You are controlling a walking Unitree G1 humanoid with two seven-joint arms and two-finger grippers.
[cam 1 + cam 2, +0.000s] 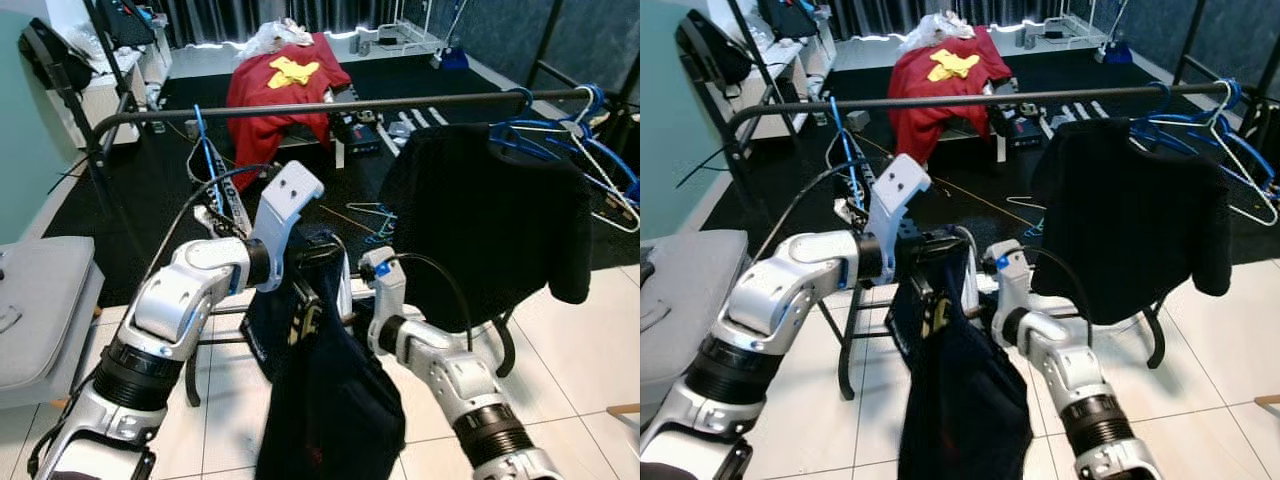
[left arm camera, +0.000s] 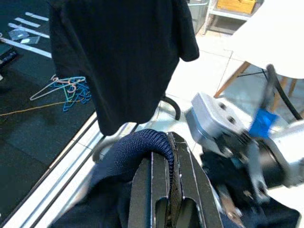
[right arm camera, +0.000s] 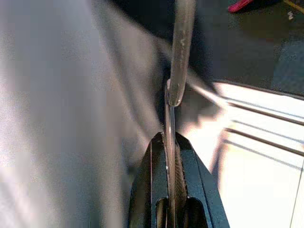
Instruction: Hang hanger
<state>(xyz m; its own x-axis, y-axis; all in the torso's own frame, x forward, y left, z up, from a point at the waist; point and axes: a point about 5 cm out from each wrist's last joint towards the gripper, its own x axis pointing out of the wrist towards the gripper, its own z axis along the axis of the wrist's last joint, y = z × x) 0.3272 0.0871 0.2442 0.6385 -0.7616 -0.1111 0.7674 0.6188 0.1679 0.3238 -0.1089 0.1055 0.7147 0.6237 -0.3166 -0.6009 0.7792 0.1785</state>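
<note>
Nearest to us, a dark navy garment [image 1: 330,400] hangs down between our two arms, below the black rail [image 1: 330,104] of the clothes rack. Our left hand [image 2: 167,183] is pressed closed on a rolled edge of that navy cloth; the left wrist view shows the fabric curling over the tips of the two black fingers [image 2: 142,190]. Our right hand [image 3: 168,147] is closed on a thin metal wire, which we take for the hanger [image 3: 169,118] carrying the garment; its wire runs up to a thicker grey bar in the right wrist view, where the surroundings are blurred. In the eye views that hand sits hidden behind the navy cloth, just below the left one, so the wire itself cannot be made out there.

A grey cushioned seat [image 1: 40,300] lies at the near left on the white tile floor.

Further out, a black shirt [image 1: 490,215] hangs below the rail on the right, with a cluster of blue hangers [image 1: 560,130] hooked just beyond it. One blue hanger [image 1: 205,150] hangs alone on the left of the rail. Loose hangers [image 2: 66,90] lie on the black carpet under the shirt, plainest in the left wrist view.

Farthest away, a red cloth [image 1: 285,90] with a yellow patch covers some furniture.
</note>
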